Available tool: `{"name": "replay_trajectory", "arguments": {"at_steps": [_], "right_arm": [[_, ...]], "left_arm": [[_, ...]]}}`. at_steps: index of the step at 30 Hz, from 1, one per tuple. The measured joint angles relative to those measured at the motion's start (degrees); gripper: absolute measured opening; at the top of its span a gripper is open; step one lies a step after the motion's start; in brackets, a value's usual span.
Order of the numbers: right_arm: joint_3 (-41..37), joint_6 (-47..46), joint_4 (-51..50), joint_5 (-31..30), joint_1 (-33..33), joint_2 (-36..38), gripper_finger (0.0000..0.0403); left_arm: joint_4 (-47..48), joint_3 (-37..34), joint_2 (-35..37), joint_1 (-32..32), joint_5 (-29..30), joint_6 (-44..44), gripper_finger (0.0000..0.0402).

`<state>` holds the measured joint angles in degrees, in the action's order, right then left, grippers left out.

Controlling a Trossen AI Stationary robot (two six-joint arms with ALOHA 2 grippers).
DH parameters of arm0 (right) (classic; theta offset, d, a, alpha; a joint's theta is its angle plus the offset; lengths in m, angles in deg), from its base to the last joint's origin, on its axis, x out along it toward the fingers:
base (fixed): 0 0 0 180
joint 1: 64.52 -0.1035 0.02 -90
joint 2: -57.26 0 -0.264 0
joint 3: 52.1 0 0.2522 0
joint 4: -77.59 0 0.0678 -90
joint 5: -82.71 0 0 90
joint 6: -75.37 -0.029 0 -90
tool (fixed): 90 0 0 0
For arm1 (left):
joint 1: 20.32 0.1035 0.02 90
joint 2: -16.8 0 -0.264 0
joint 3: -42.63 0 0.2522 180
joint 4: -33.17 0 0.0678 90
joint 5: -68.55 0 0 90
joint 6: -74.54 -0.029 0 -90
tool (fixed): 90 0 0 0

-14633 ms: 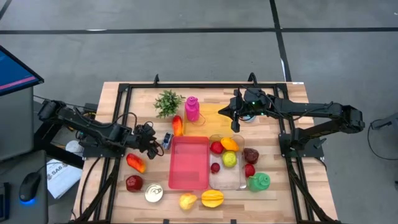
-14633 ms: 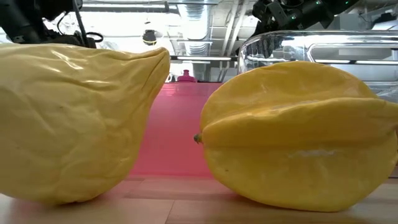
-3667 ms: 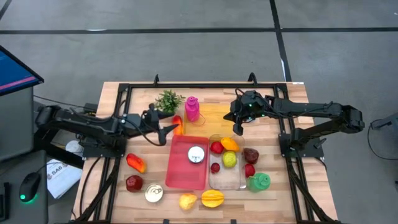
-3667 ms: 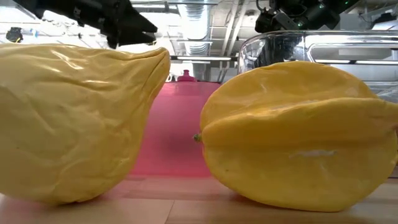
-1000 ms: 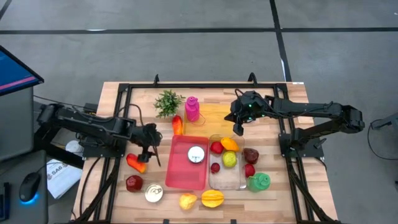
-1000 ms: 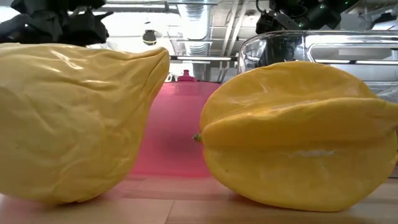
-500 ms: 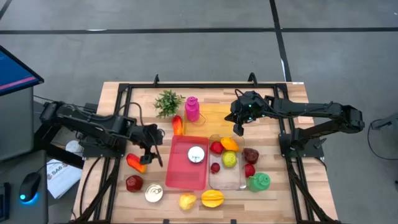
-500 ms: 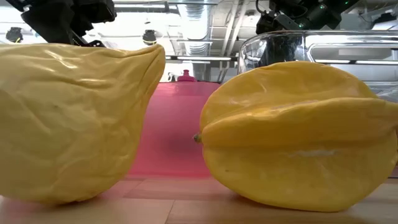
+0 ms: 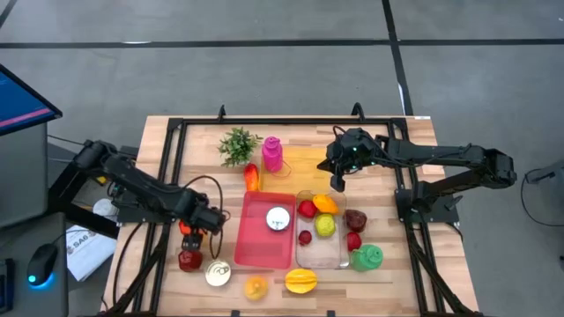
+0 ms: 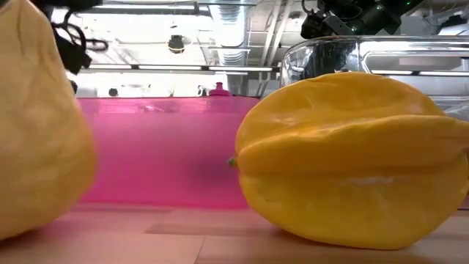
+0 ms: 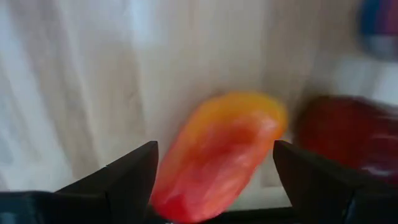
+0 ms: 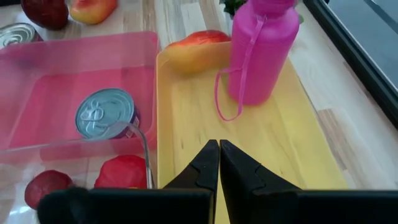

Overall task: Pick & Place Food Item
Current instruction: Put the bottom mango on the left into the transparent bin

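An orange-red pepper (image 11: 217, 155) lies on the wooden table near its left side (image 9: 185, 229), with a dark red fruit (image 9: 189, 260) just nearer. My left gripper (image 9: 197, 225) is down over the pepper. It is open, one finger on each side of the pepper (image 11: 214, 180). My right gripper (image 12: 219, 155) is shut and hovers over the yellow tray (image 12: 273, 137) at the far middle (image 9: 337, 180). A pink tray (image 9: 260, 242) holds a silver can (image 9: 279, 218). My left gripper comes at the pepper from above, its open fingers (image 11: 134, 174) standing across the pepper's width. The pepper lies flat on the table. Whether the fingers touch it I cannot tell.
A clear container (image 9: 335, 255) right of the pink tray holds several fruits. A pink bottle (image 9: 272, 154), a green plant (image 9: 238, 143) and another orange fruit (image 9: 252, 176) stand toward the far edge. A can (image 9: 218, 275), a yellow fruit (image 9: 256, 286) and a starfruit (image 9: 301, 281) lie along the near edge.
My left gripper has moved toward the table's near-left and come down over the orange-red pepper, fingers open. The yellow fruit at the near edge has shifted toward the table's left, uncovering the pink tray's wall in the low view. The right arm has lowered slightly.
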<state>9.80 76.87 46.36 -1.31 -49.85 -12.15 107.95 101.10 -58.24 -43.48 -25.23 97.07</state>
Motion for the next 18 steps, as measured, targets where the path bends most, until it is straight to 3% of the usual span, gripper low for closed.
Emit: {"name": "replay_trajectory", "arguments": {"at_steps": [8,18], "right_arm": [[0.0,0.0,-0.5,0.0,0.0,0.0,0.0011],[0.0,0.0,-0.5,0.0,0.0,0.0,0.0011]], "left_arm": [[1.5,0.0,0.4,0.3,-0.7,0.0,0.028],[-0.5,-2.8,0.3,-0.1,-2.2,-4.2,0.0293]]}}
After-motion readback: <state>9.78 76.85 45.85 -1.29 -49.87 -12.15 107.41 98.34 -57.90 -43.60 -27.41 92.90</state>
